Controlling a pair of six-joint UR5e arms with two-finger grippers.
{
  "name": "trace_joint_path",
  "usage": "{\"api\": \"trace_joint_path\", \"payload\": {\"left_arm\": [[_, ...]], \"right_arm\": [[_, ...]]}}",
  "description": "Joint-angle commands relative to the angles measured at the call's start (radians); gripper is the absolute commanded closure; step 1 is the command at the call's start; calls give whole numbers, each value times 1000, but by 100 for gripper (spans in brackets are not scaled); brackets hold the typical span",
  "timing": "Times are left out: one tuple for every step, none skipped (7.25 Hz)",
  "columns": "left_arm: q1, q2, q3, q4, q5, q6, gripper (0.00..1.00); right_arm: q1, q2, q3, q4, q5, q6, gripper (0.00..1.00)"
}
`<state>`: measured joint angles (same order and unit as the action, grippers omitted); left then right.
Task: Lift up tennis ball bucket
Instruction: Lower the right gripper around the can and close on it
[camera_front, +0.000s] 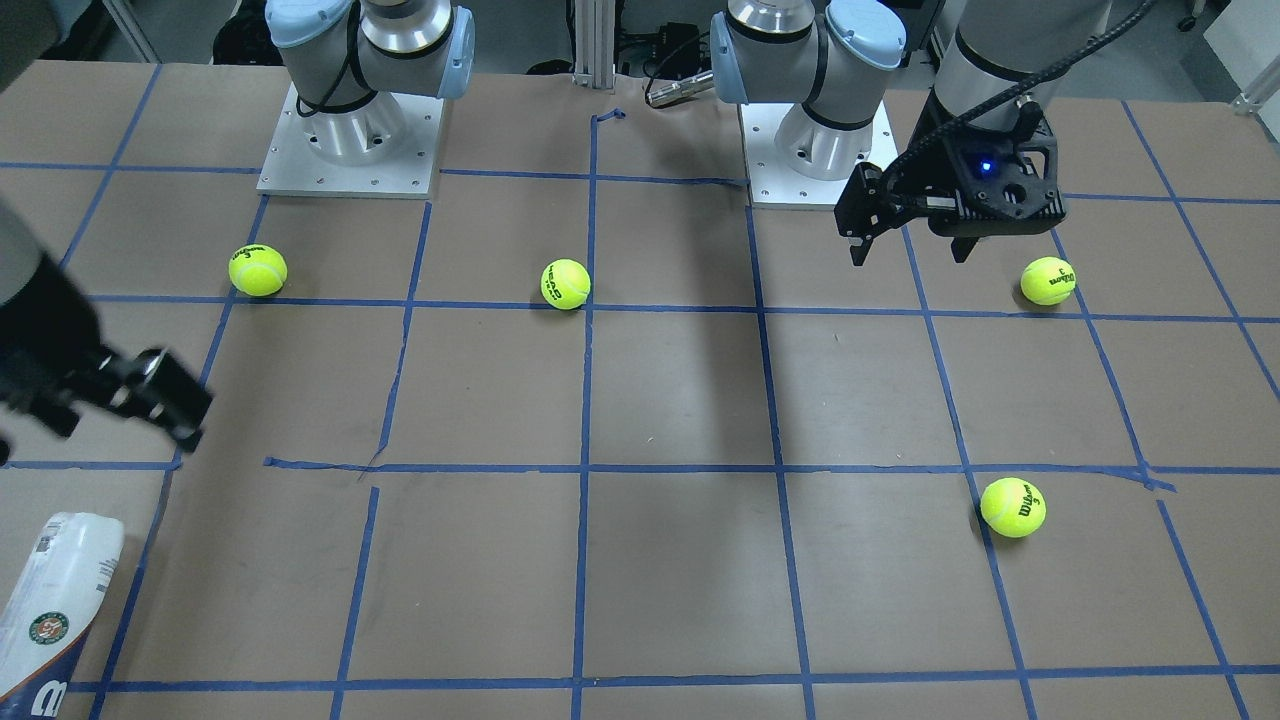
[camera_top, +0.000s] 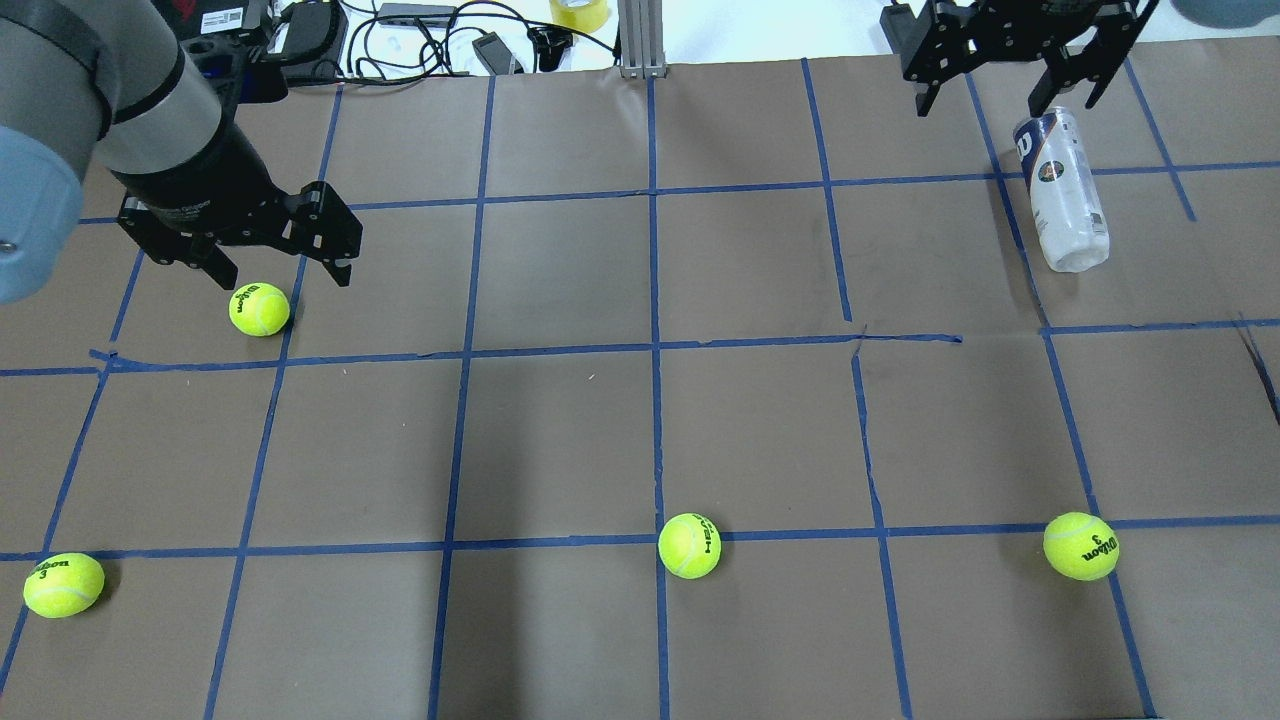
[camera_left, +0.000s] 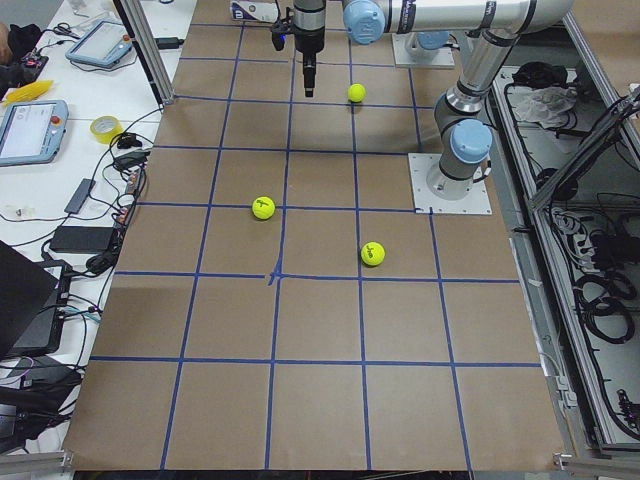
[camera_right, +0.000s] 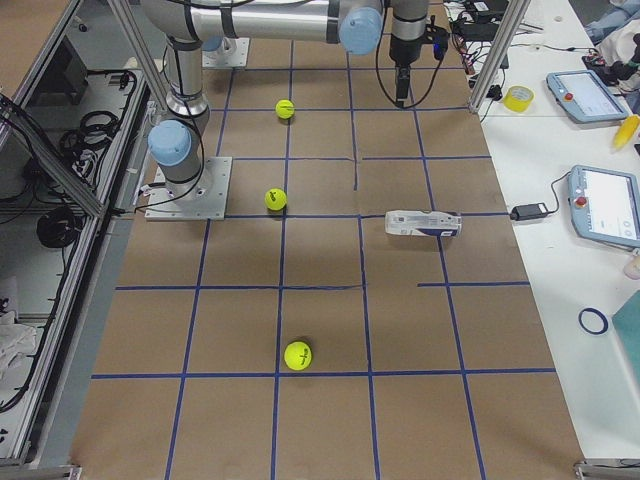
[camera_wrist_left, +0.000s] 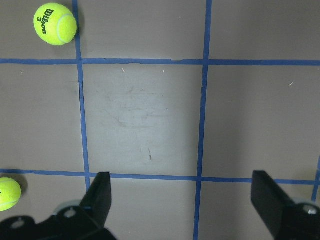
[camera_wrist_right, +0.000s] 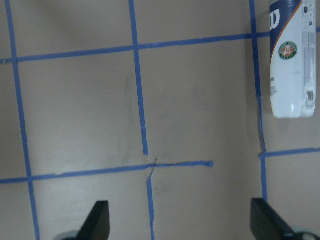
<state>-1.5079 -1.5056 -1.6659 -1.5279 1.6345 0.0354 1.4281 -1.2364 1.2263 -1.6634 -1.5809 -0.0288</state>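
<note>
The tennis ball bucket (camera_top: 1068, 195) lies flat — a clear tube, white and blue label. The left gripper (camera_wrist_left: 185, 200) and right gripper (camera_wrist_right: 182, 222) are spread wide.

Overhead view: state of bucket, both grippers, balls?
tennis ball bucket: lying on its side on the table, not gripped.
left gripper: open, empty, above the table.
right gripper: open, empty, clear of the bucket.
tennis balls: four, loose on the table, apart.
</note>
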Motion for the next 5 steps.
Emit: {"api": "trace_joint_path", "payload": {"left_arm": [[0,1,0,0,1,0,0],[0,-1,0,0,1,0,0],[0,-1,0,-1,1,1,0],[0,1,0,-1,1,1,0],[0,1,0,0,1,1,0]], "right_arm": [[-104,173,-99,-113,7,-80,0],[-135,252,-106,-216,7,-118,0],[-174,309,-111,-248,7,-125,0],[-211,383,-126,-307,9,-129,0],[-222,428,-146,-317,9,-137,0]]}}
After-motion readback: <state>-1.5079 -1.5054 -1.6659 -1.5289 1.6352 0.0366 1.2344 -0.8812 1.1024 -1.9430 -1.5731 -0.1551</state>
